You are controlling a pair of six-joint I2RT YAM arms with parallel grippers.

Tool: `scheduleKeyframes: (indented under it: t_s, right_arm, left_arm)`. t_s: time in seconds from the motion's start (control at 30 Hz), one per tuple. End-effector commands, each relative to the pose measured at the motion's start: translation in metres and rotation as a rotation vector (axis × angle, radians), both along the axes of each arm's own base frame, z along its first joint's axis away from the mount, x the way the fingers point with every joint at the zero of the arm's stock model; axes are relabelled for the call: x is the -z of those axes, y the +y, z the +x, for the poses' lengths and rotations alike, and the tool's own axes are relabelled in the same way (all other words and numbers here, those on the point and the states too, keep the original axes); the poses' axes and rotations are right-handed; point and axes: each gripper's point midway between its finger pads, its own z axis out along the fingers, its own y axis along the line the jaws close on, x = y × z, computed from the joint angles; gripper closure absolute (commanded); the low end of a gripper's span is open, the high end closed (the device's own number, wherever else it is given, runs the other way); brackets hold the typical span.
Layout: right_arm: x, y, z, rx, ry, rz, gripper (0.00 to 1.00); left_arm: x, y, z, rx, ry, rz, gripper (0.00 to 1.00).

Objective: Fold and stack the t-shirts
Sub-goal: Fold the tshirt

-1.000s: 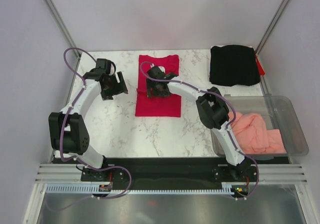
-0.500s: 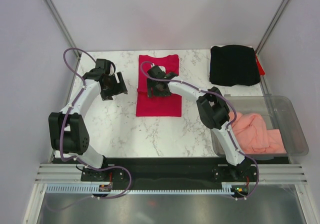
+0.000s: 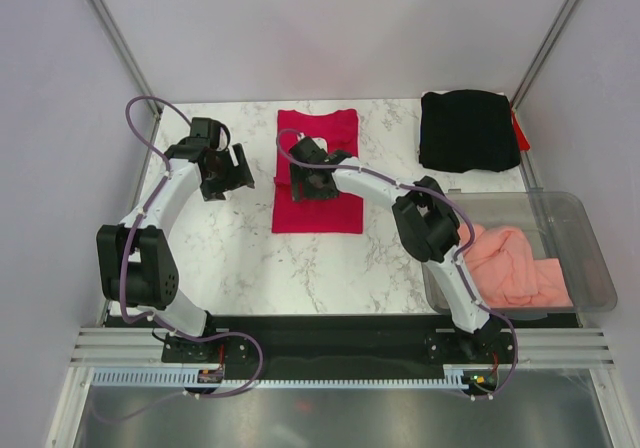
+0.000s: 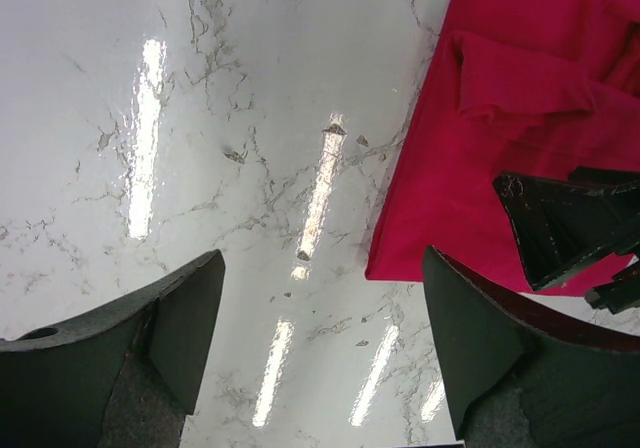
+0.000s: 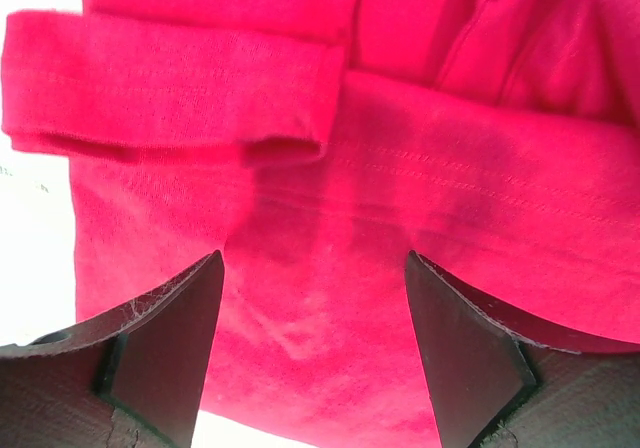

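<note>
- The left gripper (image 4: 322,260), jaws spread and empty, hangs over bare marble table (image 3: 230,248) just beside the crimson t-shirt's (image 3: 320,216) left edge.
- The right gripper (image 5: 313,260), jaws apart, is over that soft, flat-folded shirt.
- The black t-shirt (image 3: 468,131) lies folded at the far right.
- The salmon-pink t-shirt (image 3: 515,268) is bunched in the clear bin (image 3: 592,243).

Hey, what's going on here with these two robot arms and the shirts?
Two robot arms are folding t-shirts on a marble table. The right claw, open, is down close over the crimson red t-shirt, which lies partly folded with a sleeve turned in. The left claw is open and empty over bare marble beside that shirt's left edge. A black t-shirt lies folded at the far right corner, and a salmon-pink t-shirt sits crumpled in the clear plastic bin, not yet folded.
</note>
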Motion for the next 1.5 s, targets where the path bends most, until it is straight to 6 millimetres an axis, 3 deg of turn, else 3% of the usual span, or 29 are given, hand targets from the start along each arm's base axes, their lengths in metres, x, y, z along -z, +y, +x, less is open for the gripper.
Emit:
scheduleKeyframes:
  t_s: [0.0, 0.17, 0.37, 0.47, 0.57, 0.67, 0.77, 0.83, 0.87, 0.9, 0.93, 0.97, 1.0, 1.03, 1.07, 1.2, 1.47]
  right_arm:
    - [-0.012, -0.004, 0.026, 0.041, -0.048, 0.01, 0.19]
    - [-0.007, -0.02, 0.048, 0.074, -0.053, 0.007, 0.19]
    - [-0.013, -0.025, 0.084, 0.094, -0.096, 0.028, 0.19]
    - [-0.032, -0.016, 0.11, 0.087, -0.16, 0.072, 0.18]
    - [-0.08, -0.002, 0.148, 0.093, -0.315, 0.163, 0.18]
    - [-0.125, -0.006, 0.178, 0.117, -0.498, 0.205, 0.14]
    - [-0.157, -0.012, 0.18, 0.113, -0.548, 0.22, 0.14]
    - [-0.167, -0.022, 0.163, 0.113, -0.529, 0.215, 0.14]
    - [-0.135, -0.03, 0.149, 0.109, -0.467, 0.17, 0.15]
    - [-0.159, -0.039, 0.137, 0.122, -0.49, 0.182, 0.15]
    - [-0.155, -0.049, 0.128, 0.142, -0.481, 0.159, 0.16]
    - [-0.12, -0.068, 0.112, 0.177, -0.433, 0.095, 0.15]
    - [-0.137, -0.08, 0.103, 0.195, -0.461, 0.096, 0.15]
    - [-0.13, -0.089, 0.095, 0.207, -0.452, 0.075, 0.15]
    - [-0.108, -0.102, 0.084, 0.219, -0.419, 0.032, 0.16]
    - [-0.081, -0.107, 0.066, 0.191, -0.343, 0.034, 0.16]
    - [-0.03, -0.097, 0.066, 0.158, -0.241, 0.017, 0.18]
  left_arm:
    - [-0.014, 0.0, 0.004, 0.042, -0.067, 0.001, 0.13]
    - [-0.015, 0.0, 0.003, 0.042, -0.068, 0.001, 0.13]
    - [-0.014, 0.0, 0.003, 0.042, -0.067, 0.0, 0.13]
    - [-0.011, 0.0, 0.002, 0.043, -0.059, -0.001, 0.13]
    - [-0.011, -0.001, 0.002, 0.043, -0.057, -0.003, 0.14]
    - [-0.009, -0.001, 0.002, 0.044, -0.054, -0.005, 0.13]
    - [-0.005, -0.002, 0.001, 0.046, -0.042, -0.007, 0.14]
    - [-0.006, -0.003, 0.001, 0.049, -0.044, -0.012, 0.14]
    - [-0.006, -0.003, 0.002, 0.049, -0.047, -0.013, 0.15]
    - [-0.006, -0.003, 0.002, 0.049, -0.047, -0.013, 0.15]
    - [-0.007, -0.003, 0.002, 0.05, -0.049, -0.014, 0.15]
    - [-0.007, -0.003, 0.002, 0.053, -0.05, -0.016, 0.15]
    - [-0.006, -0.004, 0.001, 0.053, -0.047, -0.019, 0.15]
    - [-0.006, -0.004, 0.001, 0.054, -0.045, -0.02, 0.15]
    - [-0.006, -0.005, 0.001, 0.057, -0.048, -0.022, 0.15]
    - [-0.006, -0.006, 0.001, 0.059, -0.046, -0.03, 0.16]
    - [-0.005, -0.005, 0.001, 0.06, -0.045, -0.025, 0.16]
